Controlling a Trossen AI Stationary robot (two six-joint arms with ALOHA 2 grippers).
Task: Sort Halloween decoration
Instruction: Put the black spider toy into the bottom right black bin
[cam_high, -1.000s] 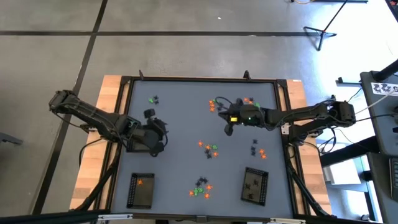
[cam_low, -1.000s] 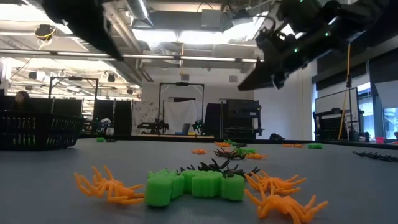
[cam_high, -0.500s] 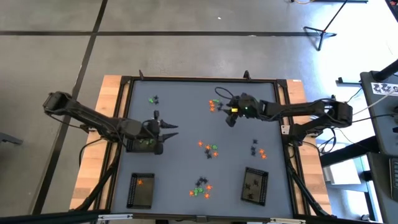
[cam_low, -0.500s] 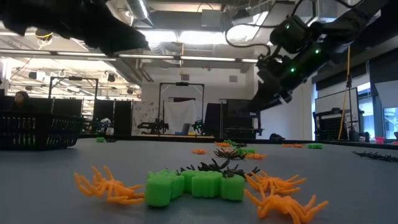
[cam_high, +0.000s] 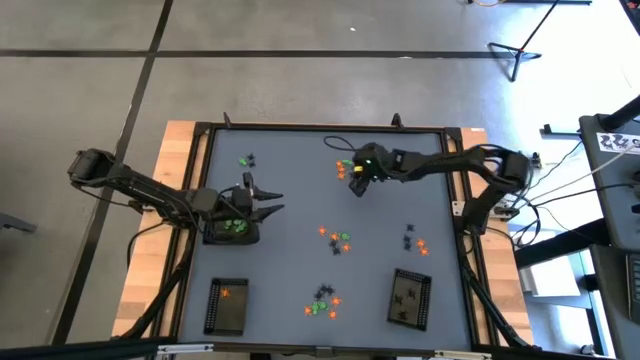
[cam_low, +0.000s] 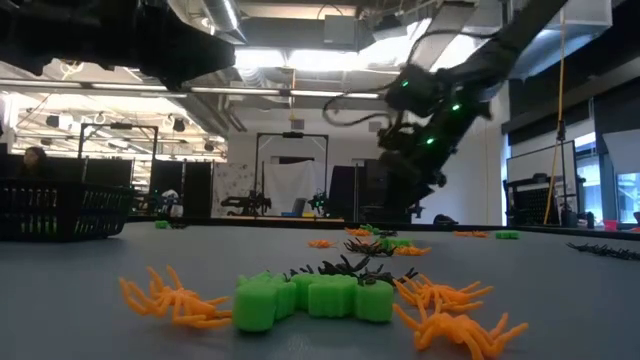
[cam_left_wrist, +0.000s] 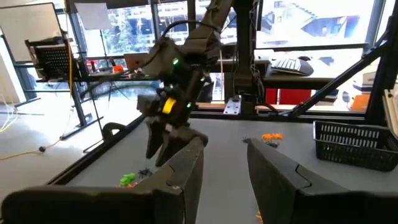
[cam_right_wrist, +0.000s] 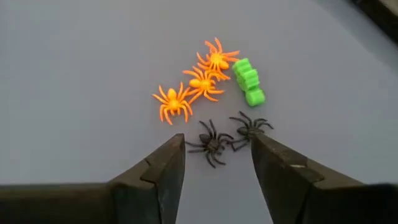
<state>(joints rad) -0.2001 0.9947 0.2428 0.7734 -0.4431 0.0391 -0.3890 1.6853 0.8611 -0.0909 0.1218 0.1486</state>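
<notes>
Right gripper (cam_right_wrist: 216, 163) newly over two black spiders (cam_right_wrist: 211, 143)

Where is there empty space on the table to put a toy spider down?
Bare grey table lies between the left gripper and right gripper, and between the two black trays, apart from one small pile. It is crowded under the right gripper, where orange spiders and black spiders cluster.
</notes>
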